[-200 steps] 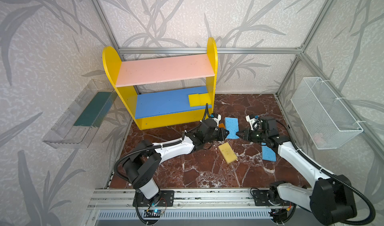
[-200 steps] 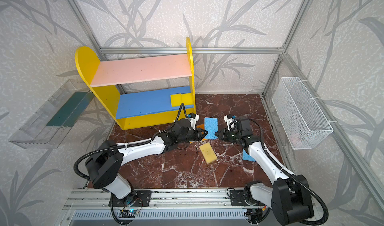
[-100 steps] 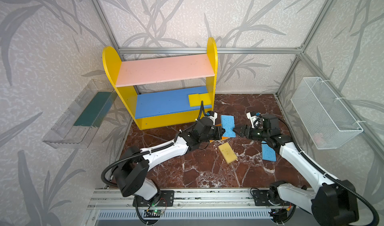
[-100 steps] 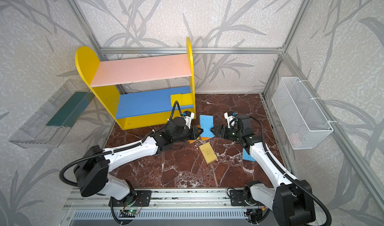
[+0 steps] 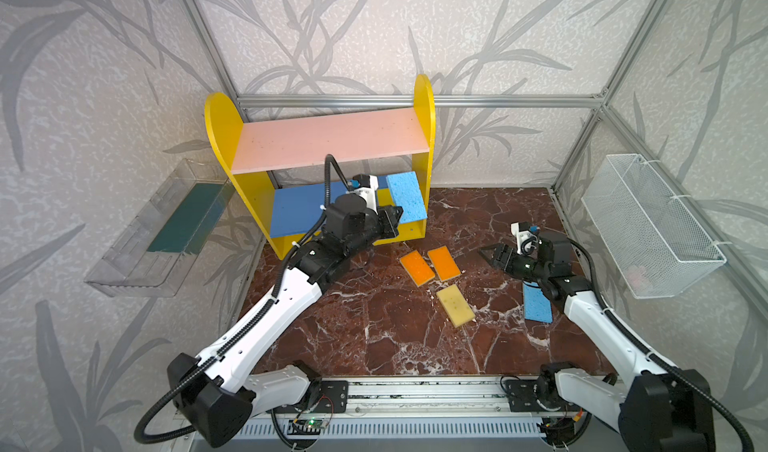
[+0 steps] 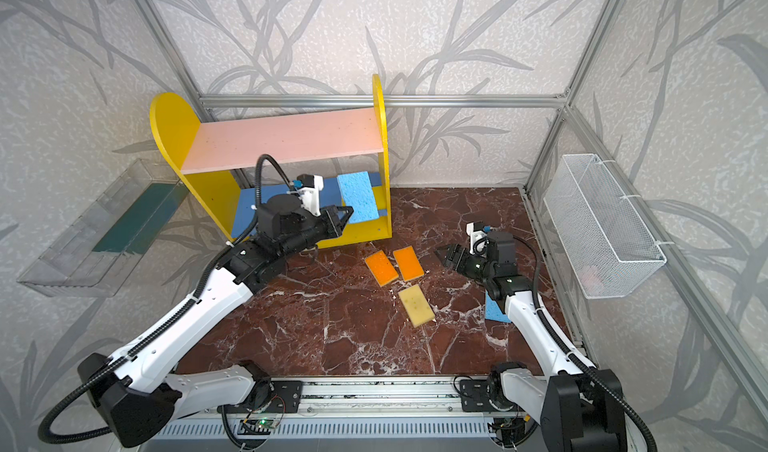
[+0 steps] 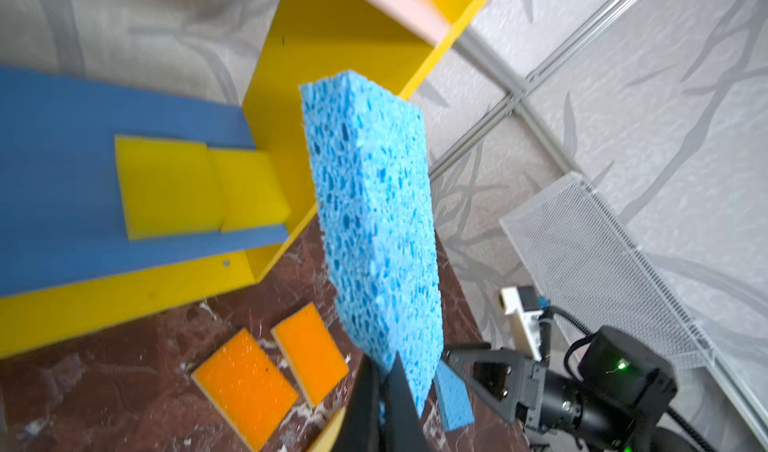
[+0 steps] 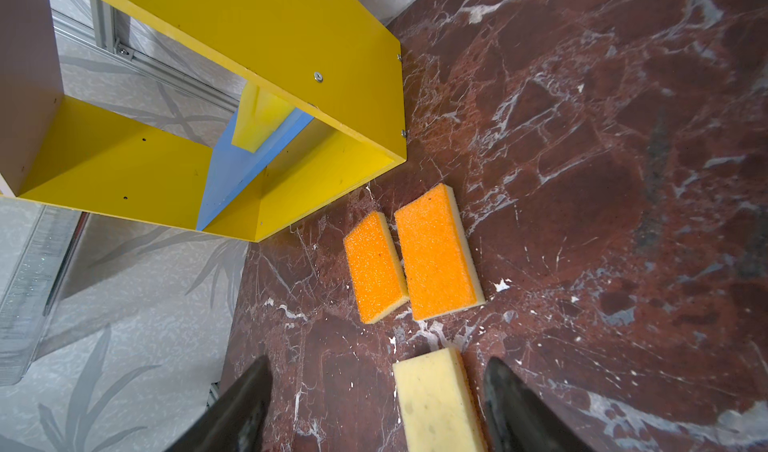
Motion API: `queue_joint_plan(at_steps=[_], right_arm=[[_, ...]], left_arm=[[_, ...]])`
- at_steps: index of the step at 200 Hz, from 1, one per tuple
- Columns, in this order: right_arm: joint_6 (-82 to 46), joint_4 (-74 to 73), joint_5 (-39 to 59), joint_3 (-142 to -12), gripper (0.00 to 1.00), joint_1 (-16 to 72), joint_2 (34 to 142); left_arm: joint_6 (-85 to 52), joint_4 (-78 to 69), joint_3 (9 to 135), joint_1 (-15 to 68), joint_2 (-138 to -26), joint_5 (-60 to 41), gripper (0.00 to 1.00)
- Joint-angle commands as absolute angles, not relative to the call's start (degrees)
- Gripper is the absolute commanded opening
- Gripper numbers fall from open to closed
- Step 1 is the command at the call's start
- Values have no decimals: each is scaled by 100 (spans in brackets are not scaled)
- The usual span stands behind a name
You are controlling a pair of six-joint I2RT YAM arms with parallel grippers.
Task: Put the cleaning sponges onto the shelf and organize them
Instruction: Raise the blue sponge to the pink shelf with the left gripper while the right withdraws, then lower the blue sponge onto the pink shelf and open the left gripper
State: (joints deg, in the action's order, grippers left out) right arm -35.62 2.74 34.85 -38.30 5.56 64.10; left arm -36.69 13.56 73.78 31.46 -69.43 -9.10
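Released by right pincer [image 5: 492, 254], now spread wide, backed off. Clenched in left pincer [image 5: 395, 217] alone: light blue sponge [image 5: 405, 196], lifted off tabletop [image 5: 374, 325], blue board of shelf [image 5: 257, 204] just ahead. Placement likely next.

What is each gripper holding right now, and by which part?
The left gripper pinches a light blue sponge by one short end. The right gripper is open, holding nothing.

Nothing readable is showing anywhere I'm looking: no words, labels, brand marks or numbers are standing out on any surface in these views.
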Motion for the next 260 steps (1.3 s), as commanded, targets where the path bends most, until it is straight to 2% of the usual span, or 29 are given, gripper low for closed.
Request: queue_joint_plan(at_steps=[1,73,154,260], right_arm=[[-3605,39,3631,-4003,78,562,6477],[-3502,-34,3657,-4002,78,564,6705],[-3446,-175,3577,-3885,78,563,7037],[-3400,-158,3498,-3908,78,565,7211]], left_arm=[[-3305,1887,8038,2958,-7025,-1122,0],[-3359,2433,10348,1996,-8440,-2275,1],[-3443,3481,13659,1436,-10916,-3260,1],[-4006,3432,14547,1296,-12064,-3864,1]])
